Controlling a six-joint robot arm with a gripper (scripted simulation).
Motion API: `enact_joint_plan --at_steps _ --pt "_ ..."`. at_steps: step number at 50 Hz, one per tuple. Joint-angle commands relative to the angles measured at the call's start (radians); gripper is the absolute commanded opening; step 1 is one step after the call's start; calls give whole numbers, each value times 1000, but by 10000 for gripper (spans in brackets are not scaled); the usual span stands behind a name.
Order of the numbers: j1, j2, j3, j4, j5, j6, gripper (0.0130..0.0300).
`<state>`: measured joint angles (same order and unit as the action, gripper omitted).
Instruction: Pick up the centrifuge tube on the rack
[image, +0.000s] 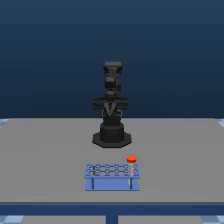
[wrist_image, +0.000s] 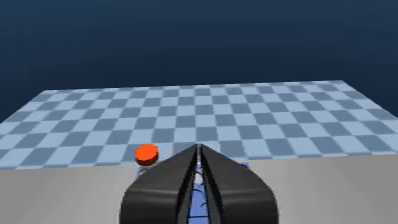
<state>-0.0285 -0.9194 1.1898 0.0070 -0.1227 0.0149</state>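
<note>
The blue rack stands on the grey table in front of the arm's base. The centrifuge tube, pale with an orange-red cap, stands upright in a hole at the rack's end on the exterior view's right. My black arm is folded upright over its base, behind the rack and well above it. In the wrist view my gripper has its two dark fingers pressed together at the tips, holding nothing. The tube's orange cap shows just beside the fingers, apart from them. Most of the rack is hidden behind the fingers.
The grey table stretches wide on both sides of the rack and the arm's round black base. Beyond the table's edge lies a blue checkered floor. A dark blue backdrop fills the rest.
</note>
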Motion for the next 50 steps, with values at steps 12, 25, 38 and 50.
enact_joint_plan --at_steps 12,25,38,50 --pt "0 0 0 0 0 0 300" --pt "0 0 0 1 0 -1 300" --pt "8 8 -2 48 -4 -47 300" --pt "19 20 -5 118 -10 -114 300"
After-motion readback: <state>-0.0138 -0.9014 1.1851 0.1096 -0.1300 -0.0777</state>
